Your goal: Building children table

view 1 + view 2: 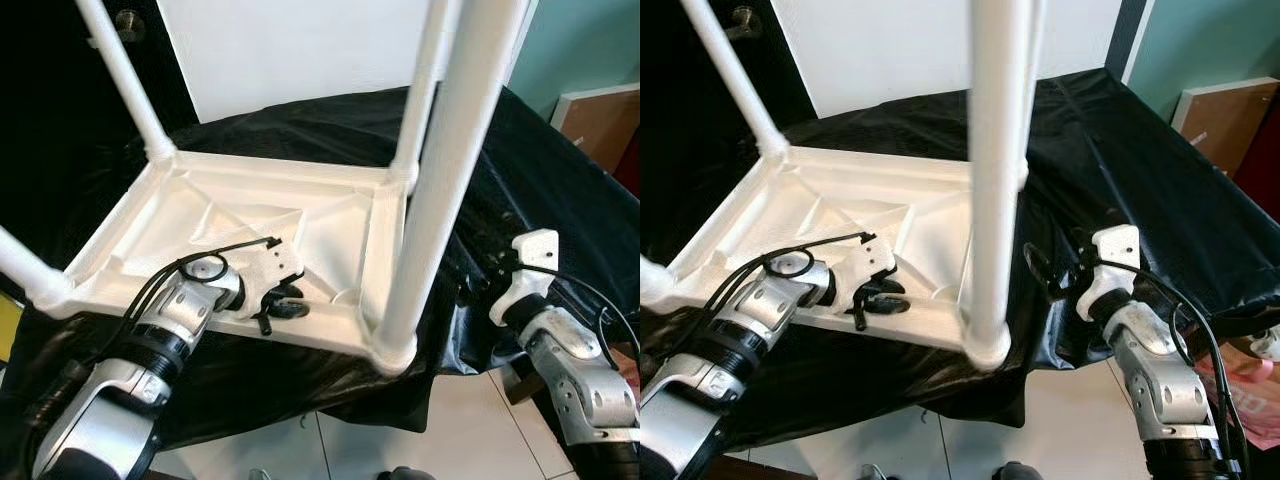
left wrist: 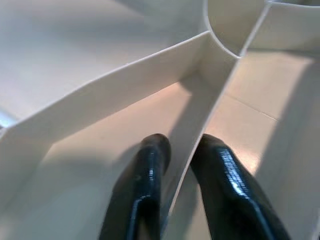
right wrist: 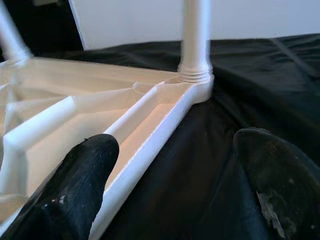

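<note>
While upturned table lies on black cloth, left gripper pinches its rib, right gripper spread.

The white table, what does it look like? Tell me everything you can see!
The white table looks like plastic and lies upside down on a black cloth, its underside facing up. Thin ribs cross that underside. Round white legs stick up from its corners. The left gripper is closed on one rib near the front edge. The right gripper is open beside the table's right edge, not touching it.
</note>
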Controlling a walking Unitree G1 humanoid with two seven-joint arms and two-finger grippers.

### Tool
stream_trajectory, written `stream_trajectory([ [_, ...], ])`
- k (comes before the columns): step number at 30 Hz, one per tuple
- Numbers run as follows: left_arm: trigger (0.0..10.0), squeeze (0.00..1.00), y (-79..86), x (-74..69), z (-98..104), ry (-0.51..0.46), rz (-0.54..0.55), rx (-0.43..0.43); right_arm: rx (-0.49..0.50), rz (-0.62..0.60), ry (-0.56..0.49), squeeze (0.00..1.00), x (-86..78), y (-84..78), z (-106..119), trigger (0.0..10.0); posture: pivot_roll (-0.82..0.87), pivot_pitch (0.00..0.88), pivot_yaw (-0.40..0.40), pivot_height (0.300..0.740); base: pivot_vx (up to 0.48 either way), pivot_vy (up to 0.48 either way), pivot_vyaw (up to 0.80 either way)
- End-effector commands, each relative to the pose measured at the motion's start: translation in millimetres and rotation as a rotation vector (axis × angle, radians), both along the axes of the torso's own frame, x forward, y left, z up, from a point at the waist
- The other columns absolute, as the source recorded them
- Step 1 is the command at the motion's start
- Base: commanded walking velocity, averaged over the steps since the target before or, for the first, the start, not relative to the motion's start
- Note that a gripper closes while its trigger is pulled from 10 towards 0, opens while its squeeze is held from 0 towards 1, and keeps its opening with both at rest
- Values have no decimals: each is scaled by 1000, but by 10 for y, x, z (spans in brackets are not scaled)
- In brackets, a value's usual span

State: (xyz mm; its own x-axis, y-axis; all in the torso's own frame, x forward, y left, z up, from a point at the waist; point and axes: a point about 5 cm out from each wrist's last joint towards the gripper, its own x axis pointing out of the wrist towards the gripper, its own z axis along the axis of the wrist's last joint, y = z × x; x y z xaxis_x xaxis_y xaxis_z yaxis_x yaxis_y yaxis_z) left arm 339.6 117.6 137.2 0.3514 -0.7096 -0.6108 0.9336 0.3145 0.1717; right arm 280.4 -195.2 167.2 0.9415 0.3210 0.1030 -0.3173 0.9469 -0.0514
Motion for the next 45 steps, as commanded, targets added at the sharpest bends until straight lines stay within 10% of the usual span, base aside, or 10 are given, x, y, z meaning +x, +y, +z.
stream_trajectory([
  [1, 0, 0, 93, 204, 60, -126, 317, -72, 3, -84, -3, 0, 62, -71, -6, 10000, -186, 97, 47, 740, 0, 0, 0],
  [15, 10000, 0, -161, 265, 135, -215, 424, -207, 69, -338, 22, 0, 92, -266, -97, 10000, -194, 100, 35, 740, 0, 0, 0],
  [18, 10000, 1000, -145, 237, 145, -218, 433, -275, 102, -347, 30, 0, 28, -237, -163, 10000, -194, 103, 26, 740, 0, 0, 0],
  [22, 10000, 1000, -129, 216, 223, -269, 439, -343, 118, -307, 13, 0, -17, -195, -179, 10000, -190, 105, 18, 740, 0, 0, 0],
  [24, 10000, 0, -141, 189, 289, -322, 424, -374, 131, -289, 9, 0, -34, -204, -178, 10000, -188, 106, 12, 740, 0, 0, 0],
  [28, 10000, 0, -144, 141, 366, -352, 420, -445, 131, -253, 2, 141, -67, -214, -171, 10000, -186, 105, 7, 740, 0, 0, 0],
  [30, 10000, 0, -129, 93, 420, -376, 419, -495, 119, -214, 2, 1000, -107, -220, -173, 10000, -183, 102, 3, 740, 0, 0, 0],
  [43, 10000, 0, -113, -276, 400, -299, 345, -632, 34, 25, 66, 902, -270, -284, -146, 10000, -157, 110, -10, 740, 0, 0, 0],
  [44, 10000, 0, -157, -325, 373, -288, 324, -619, 22, 80, 80, 0, -259, -280, -127, 10000, -151, 109, -8, 740, 0, 0, 0],
  [45, 10000, 0, -157, -325, 373, -288, 324, -619, 22, 80, 80, 0, -259, -280, -127, 10000, -151, 109, -8, 740, 0, 0, 0],
])
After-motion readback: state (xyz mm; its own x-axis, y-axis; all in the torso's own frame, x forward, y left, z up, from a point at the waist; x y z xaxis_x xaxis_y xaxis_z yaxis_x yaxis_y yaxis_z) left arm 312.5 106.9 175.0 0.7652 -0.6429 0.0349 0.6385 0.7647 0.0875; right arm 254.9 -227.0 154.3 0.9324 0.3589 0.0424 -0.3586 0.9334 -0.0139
